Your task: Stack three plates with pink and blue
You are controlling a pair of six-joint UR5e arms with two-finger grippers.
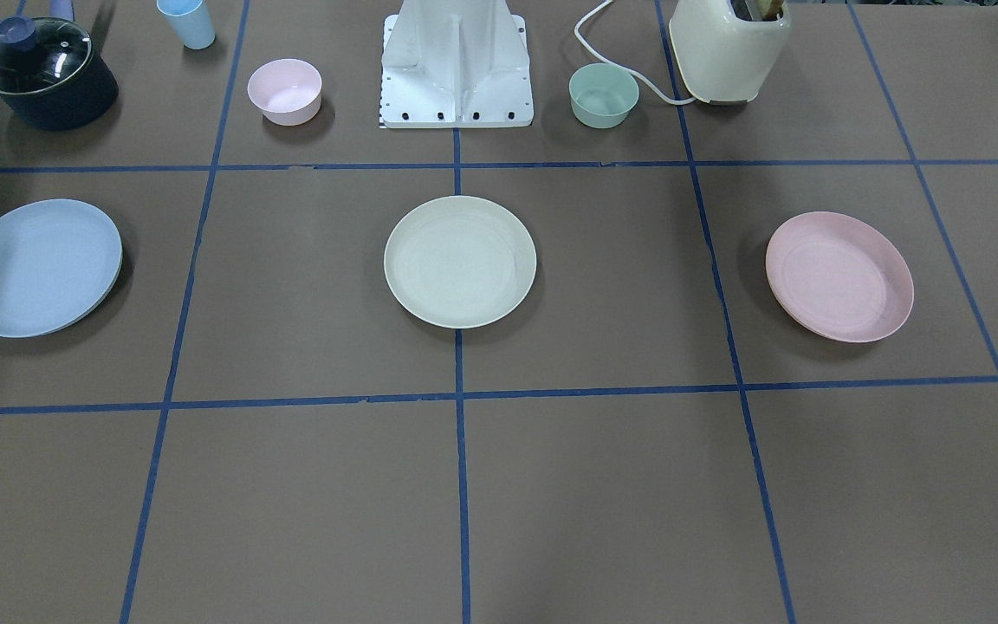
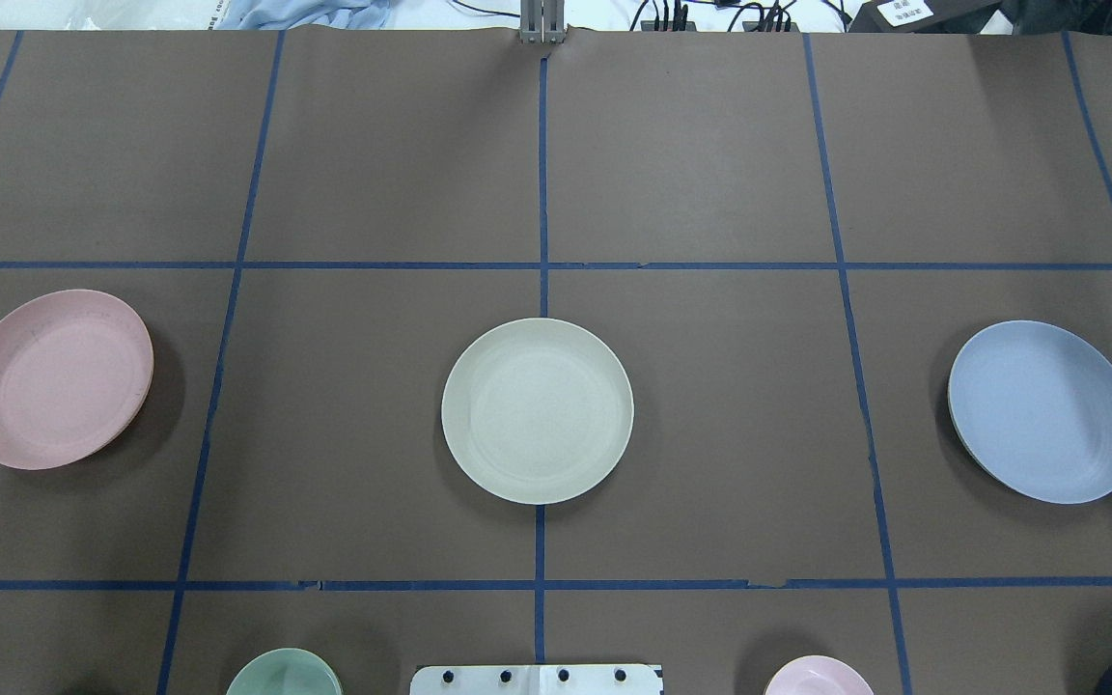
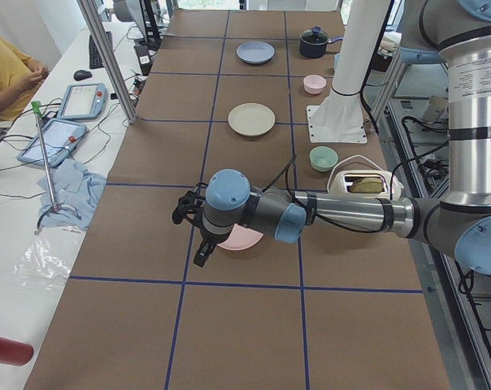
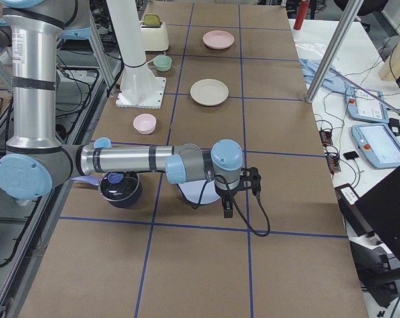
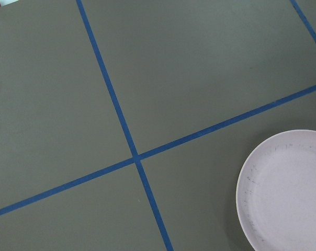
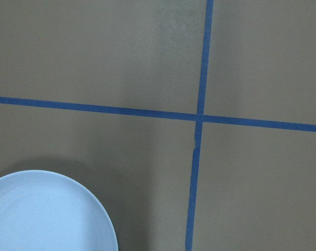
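Currently, the front-facing view records three round, shallow, matte plates lying flat in one row across the brown table (image 1: pixel 620 485), which is marked with blue tape lines. The light blue plate (image 1: pixel 37 267) lies on the robot's right. The cream-white plate (image 1: pixel 460 262) lies in the middle, over a tape line. The pale pink plate (image 1: pixel 839 276) lies on the robot's left. They are well apart and none rests on another. Behind them, to either side of the white robot base (image 1: pixel 456 65), stand a small pale pink bowl (image 1: pixel 285 91), a small mint-green bowl (image 1: pixel 604 95), a dark pot with a glass lid (image 1: pixel 46 74), a light blue cup (image 1: pixel 187 22) and a cream toaster (image 1: pixel 729 48).

The overhead view agrees: pale pink plate at the left, cream-white plate centred, light blue plate at the right, each directly on the table.

From the table's left end, the left arm (image 3: pixel 343 213) stretches out level above the table. The left gripper (image 3: pixel 201 248) points down over bare table beside the pale pink plate, which the arm partly hides. Whether its fingers are spread or pressed together cannot be told from this view.

From the right end, the right arm (image 4: pixel 120 159) is extended likewise. The right gripper (image 4: pixel 228 205) hangs over bare table beside the light blue plate, and its finger state also cannot be told.

The left wrist view looks down on a tape crossing, with the pale pink plate in the lower right corner. The right wrist view shows another tape crossing, with the light blue plate in the lower left corner.
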